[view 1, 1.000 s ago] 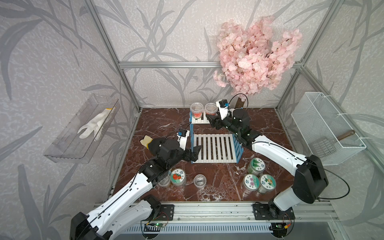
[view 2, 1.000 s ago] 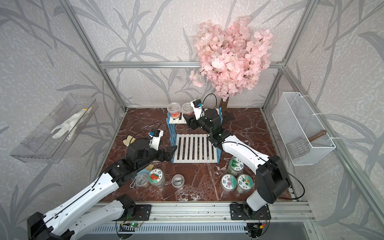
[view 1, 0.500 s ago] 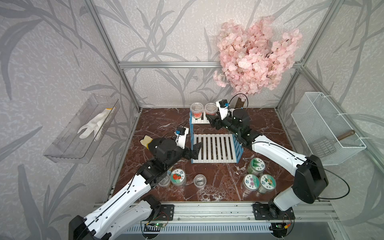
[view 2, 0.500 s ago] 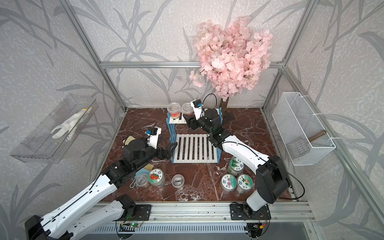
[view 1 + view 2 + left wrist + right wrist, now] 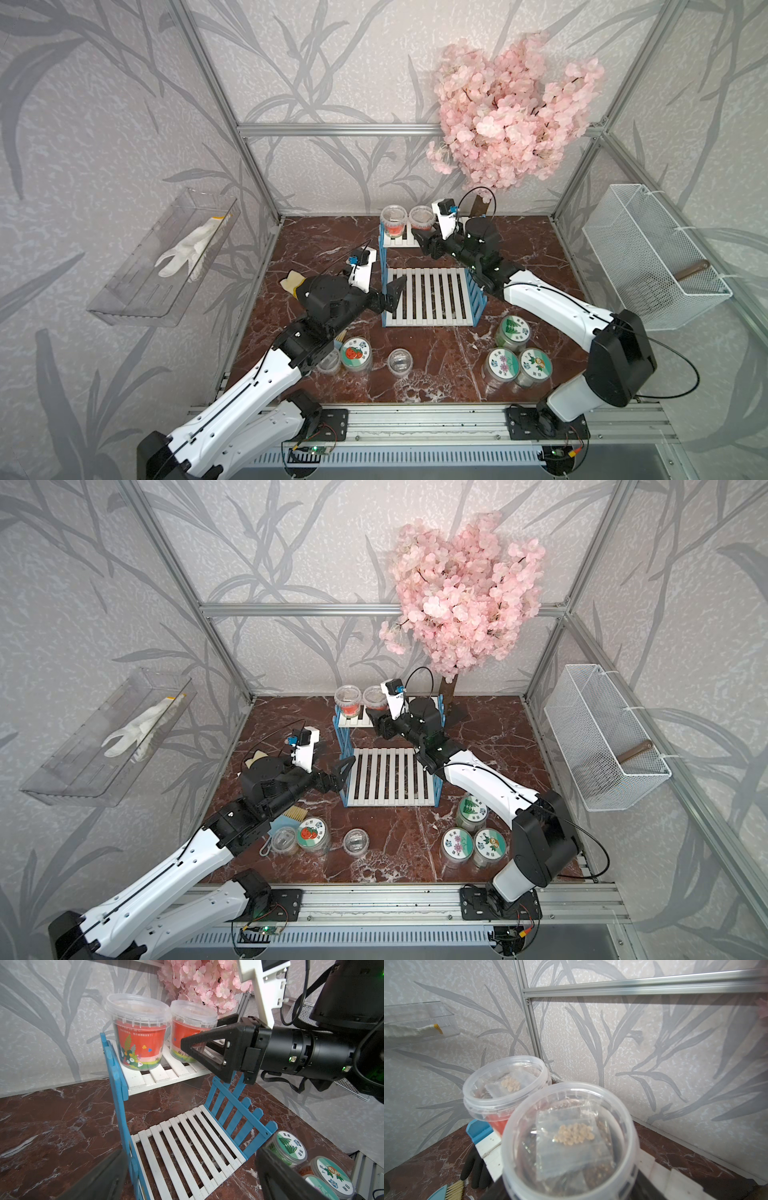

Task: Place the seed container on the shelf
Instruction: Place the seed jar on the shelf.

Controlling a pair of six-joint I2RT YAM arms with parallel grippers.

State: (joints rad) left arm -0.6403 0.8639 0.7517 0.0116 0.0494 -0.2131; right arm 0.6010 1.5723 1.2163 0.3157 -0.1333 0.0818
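A small blue-and-white two-tier shelf (image 5: pixel 187 1147) stands on a dark marble table (image 5: pixel 316 249). The seed container (image 5: pixel 192 1014), a clear lidded tub with a red label, stands upright on the upper tier, just beside a matching tub (image 5: pixel 137 1028). The right gripper (image 5: pixel 200 1031) is closed around it, one finger on each side. The left gripper (image 5: pixel 394 294) hangs wide open and empty, just beside the lower tier's blue side frame.
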